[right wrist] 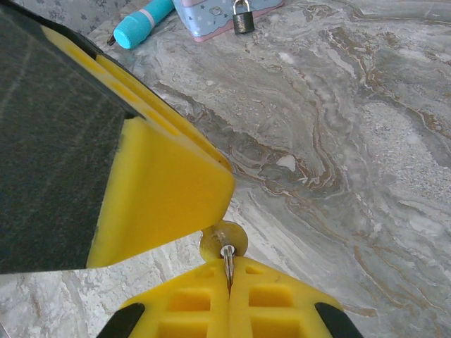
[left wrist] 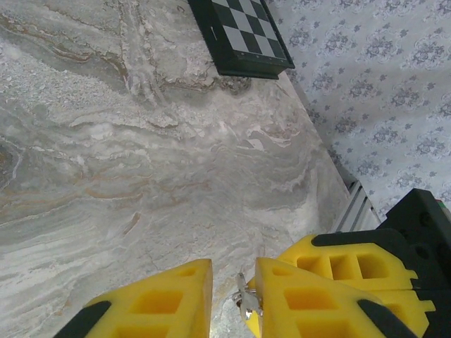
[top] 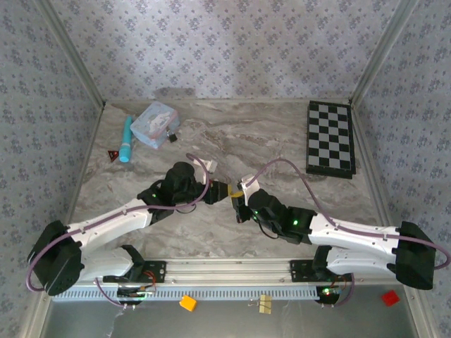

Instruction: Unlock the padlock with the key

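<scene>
1. The right gripper (right wrist: 229, 285) is clamped on the key (right wrist: 224, 243). Its two yellow fingers are pressed together on the blade, and the round head sticks out past the fingertips.
2. The left gripper (left wrist: 234, 285) faces the right gripper tip to tip near the middle of the table (top: 275, 134). Its fingers stand apart and grip nothing.
3. In the left wrist view the key sits in the gap between the left gripper's fingers, close against the inner face of one finger. Contact there cannot be confirmed.
4. In the right wrist view one yellow finger of the left gripper hangs just above the key head.
5. The padlock (right wrist: 243, 17) stands on the table just beside the side wall of the light-blue tin (top: 155, 123), with its shackle up and closed.
6. The padlock is at the far left of the table, well apart from both grippers. Bare marble surface lies between it and the key.
7. A teal torch (top: 125, 139) lies on the other side of the tin, with a small red-and-black triangular object (top: 113, 155) beside it.
8. A chessboard (top: 330, 137) lies at the far right.
</scene>
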Robot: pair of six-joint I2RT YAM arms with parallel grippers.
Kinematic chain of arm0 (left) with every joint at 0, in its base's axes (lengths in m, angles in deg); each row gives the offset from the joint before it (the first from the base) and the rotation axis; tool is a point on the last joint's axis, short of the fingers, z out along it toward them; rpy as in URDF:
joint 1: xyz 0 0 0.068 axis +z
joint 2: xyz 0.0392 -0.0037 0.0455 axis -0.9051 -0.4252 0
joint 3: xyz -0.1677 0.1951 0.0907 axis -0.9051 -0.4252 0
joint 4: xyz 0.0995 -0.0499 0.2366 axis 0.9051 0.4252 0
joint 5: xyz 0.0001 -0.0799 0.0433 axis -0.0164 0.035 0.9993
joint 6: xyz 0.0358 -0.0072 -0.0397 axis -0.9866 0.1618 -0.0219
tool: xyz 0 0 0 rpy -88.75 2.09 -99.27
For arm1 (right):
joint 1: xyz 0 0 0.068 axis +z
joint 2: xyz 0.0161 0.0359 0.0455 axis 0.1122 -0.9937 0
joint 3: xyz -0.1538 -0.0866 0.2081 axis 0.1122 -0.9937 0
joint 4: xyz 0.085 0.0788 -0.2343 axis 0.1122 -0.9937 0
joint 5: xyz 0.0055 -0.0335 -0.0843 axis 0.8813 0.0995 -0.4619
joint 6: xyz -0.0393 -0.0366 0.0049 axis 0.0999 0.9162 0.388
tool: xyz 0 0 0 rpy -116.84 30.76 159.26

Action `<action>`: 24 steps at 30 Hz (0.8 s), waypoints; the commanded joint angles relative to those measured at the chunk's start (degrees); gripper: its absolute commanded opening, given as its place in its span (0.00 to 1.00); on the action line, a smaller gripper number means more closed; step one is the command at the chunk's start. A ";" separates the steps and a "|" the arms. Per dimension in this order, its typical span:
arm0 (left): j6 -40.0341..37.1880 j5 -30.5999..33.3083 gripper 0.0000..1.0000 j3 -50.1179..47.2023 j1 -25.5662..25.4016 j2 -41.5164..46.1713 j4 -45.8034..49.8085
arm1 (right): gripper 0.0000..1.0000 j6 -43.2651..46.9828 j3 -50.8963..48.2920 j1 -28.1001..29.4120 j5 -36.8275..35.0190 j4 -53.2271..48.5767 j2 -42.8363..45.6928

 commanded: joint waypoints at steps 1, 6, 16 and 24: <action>-0.98 -0.60 0.20 2.01 -0.49 0.03 0.41 | 0.02 0.50 -0.09 0.31 -1.10 1.11 -0.59; -0.81 -0.55 0.09 1.88 -0.42 0.13 0.10 | 0.02 0.15 0.02 0.32 -1.08 1.36 -0.95; 0.94 3.79 0.00 0.81 -0.44 1.76 -1.14 | 0.30 -3.89 -1.28 -3.31 3.31 2.84 0.12; 0.83 8.36 0.00 -0.06 0.17 4.40 -1.06 | 0.38 -12.61 -16.35 -14.14 18.04 28.89 7.18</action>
